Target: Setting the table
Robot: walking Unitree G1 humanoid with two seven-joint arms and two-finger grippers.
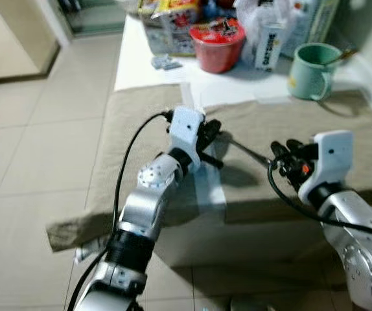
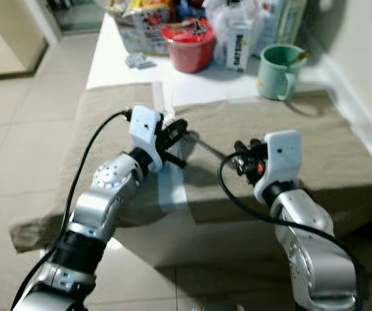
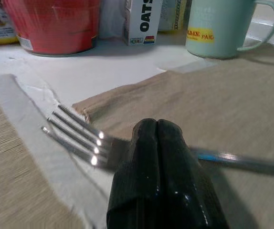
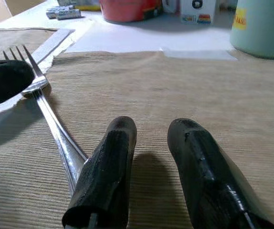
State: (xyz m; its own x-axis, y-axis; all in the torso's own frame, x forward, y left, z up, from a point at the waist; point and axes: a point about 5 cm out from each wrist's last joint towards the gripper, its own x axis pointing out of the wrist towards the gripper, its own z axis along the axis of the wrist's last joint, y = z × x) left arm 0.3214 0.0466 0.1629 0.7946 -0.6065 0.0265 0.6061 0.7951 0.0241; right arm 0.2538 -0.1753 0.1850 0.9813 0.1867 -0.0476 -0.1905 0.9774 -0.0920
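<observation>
Left gripper (image 3: 157, 143) clenched, fingers pressed together over fork (image 4: 41, 102) on beige tablecloth (image 1: 341, 136). Right gripper (image 4: 151, 157) released, straddling nothing, just beside fork handle.

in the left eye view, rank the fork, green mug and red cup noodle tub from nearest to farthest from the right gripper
1. fork: its handle runs right up to the right gripper, tines at the left gripper.
2. green mug: further back on the table, ahead of the right arm.
3. red cup noodle tub: farthest, at the back among the packets, toward the left.
</observation>
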